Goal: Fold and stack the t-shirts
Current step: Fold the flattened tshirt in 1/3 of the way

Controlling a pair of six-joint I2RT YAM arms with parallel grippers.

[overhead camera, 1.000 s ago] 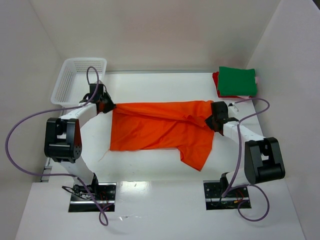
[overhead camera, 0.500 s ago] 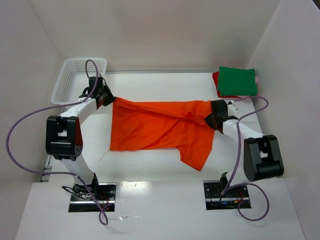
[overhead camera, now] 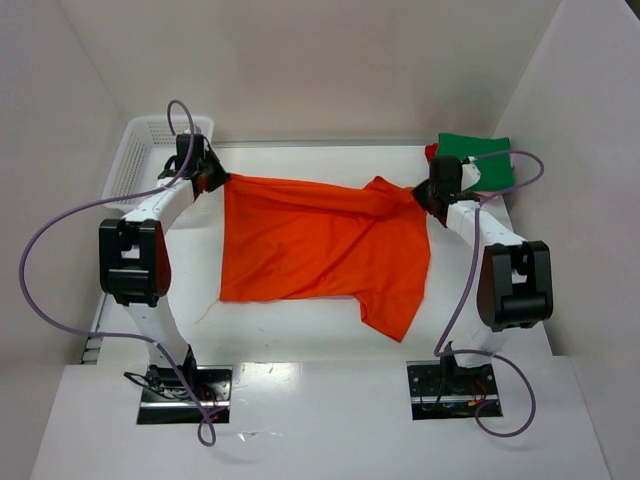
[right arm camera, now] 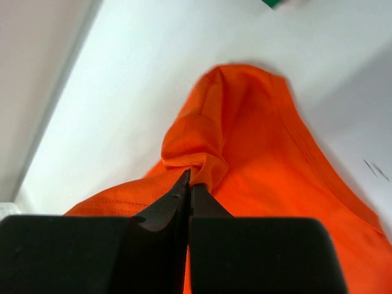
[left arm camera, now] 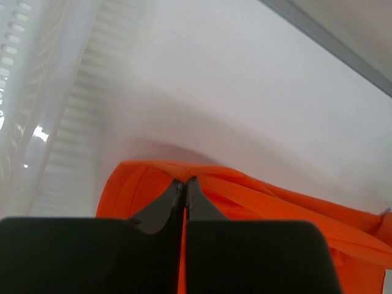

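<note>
My left end effector and right end effector pinch the bright orange cloth t-shirt taut, apparently for folding.

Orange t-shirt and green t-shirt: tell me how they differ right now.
Colour: the orange t-shirt is bright orange, the green t-shirt deep green.
Shape: the orange t-shirt lies spread open and wrinkled in the middle of the table; the green t-shirt is folded into a flat square at the far right corner.
Hold: the left fingers and right fingers are each shut on a far corner of the orange t-shirt; nothing grips the green t-shirt.
Both are plain cloth.
</note>
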